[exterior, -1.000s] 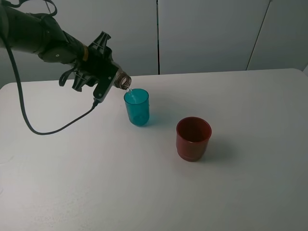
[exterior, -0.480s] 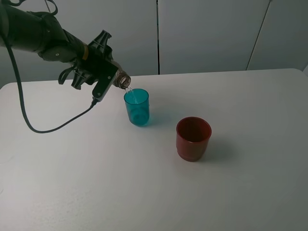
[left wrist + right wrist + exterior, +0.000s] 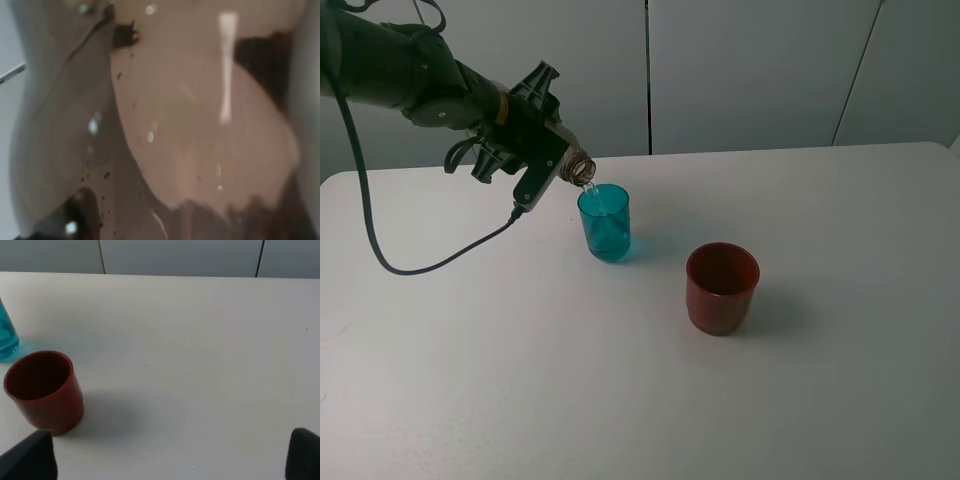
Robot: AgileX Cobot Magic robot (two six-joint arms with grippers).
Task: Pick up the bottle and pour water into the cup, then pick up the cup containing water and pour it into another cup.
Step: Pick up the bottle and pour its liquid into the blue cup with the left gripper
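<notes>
The bottle [image 3: 579, 168] — smoky brown, uncapped, tipped over teal cup [image 3: 605, 226].

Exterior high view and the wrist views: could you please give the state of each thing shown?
bottle, tipped, uncapped, pouring.
teal cup, upright, receiving water.
red cup, upright, looks empty.
left tool, shut on the bottle.
right tool, open, holding nothing.
</notes>
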